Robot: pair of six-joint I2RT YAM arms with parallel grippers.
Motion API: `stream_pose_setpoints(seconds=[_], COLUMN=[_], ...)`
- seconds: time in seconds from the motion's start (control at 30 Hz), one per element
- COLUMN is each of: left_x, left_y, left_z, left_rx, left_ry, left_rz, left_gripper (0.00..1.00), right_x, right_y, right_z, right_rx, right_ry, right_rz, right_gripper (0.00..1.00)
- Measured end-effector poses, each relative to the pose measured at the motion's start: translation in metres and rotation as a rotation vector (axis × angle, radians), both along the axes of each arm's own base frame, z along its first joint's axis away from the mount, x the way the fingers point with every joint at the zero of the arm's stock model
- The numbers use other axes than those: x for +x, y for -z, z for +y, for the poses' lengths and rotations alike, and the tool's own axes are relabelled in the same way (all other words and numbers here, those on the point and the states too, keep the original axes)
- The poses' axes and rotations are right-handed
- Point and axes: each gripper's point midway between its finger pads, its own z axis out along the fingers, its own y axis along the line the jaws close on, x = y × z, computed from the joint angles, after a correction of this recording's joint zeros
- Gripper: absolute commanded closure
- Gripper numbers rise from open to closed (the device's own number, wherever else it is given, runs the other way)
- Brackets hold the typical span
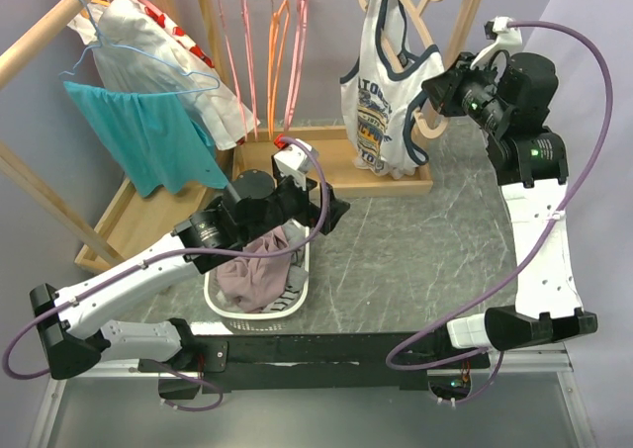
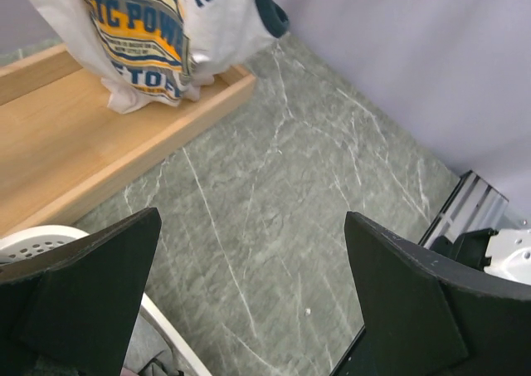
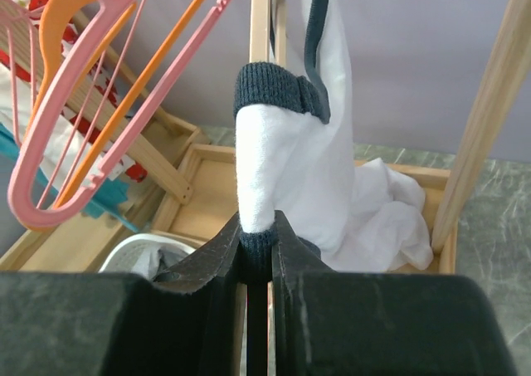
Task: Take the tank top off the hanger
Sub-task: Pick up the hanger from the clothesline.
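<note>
The white tank top (image 1: 379,100), navy-trimmed with a yellow and blue print, hangs from a pale wooden hanger (image 1: 412,18) on the rack's top rail at the back right. My right gripper (image 1: 436,92) is at its right side. In the right wrist view that gripper (image 3: 257,233) is shut on the navy trim, and the white cloth (image 3: 286,168) rises from between the fingers. My left gripper (image 1: 323,213) hovers open by the laundry basket. Its wrist view shows the fingers wide apart (image 2: 253,285) over bare table, with the tank top's hem (image 2: 145,40) far ahead.
A white laundry basket (image 1: 247,314) with clothes sits at the table's near centre. The wooden rack's base tray (image 1: 331,156) runs along the back. Pink and orange hangers (image 1: 285,43) hang on the rail. A teal garment (image 1: 148,136) hangs at the left.
</note>
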Motion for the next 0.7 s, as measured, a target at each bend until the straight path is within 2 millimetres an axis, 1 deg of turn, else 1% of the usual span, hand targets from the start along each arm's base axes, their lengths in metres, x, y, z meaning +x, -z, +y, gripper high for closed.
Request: stream_pose_setpoints(seconds=[0.1, 0.23, 0.33, 0.43, 0.6, 0.7], left_x=[0.001, 0.001, 0.001, 0.002, 0.004, 0.005], left_y=[-0.003, -0.002, 0.001, 0.001, 0.001, 0.001], left_z=[0.002, 0.002, 0.002, 0.003, 0.004, 0.003], left_rx=[-0.013, -0.021, -0.021, -0.023, -0.025, -0.021], left_ry=[-0.017, -0.023, -0.024, -0.035, -0.052, -0.051], left_rz=[0.001, 0.016, 0.023, 0.025, 0.027, 0.03], left_gripper=[0.01, 0.01, 0.01, 0.01, 0.01, 0.01], right_x=[-0.004, -0.007, -0.014, -0.03, -0.075, -0.09], right_y=[0.0, -0.001, 0.0, 0.011, 0.044, 0.058], right_z=[0.0, 0.001, 0.0, -0.003, -0.009, -0.009], right_rx=[0.006, 0.018, 0.021, 0.024, 0.029, 0.032], right_ry=[-0.003, -0.005, 0.001, 0.011, 0.027, 0.024], right_rz=[0.006, 0.011, 0.019, 0.032, 0.068, 0.096], right_gripper=[1.0, 1.0, 1.0, 1.0, 1.0, 1.0])
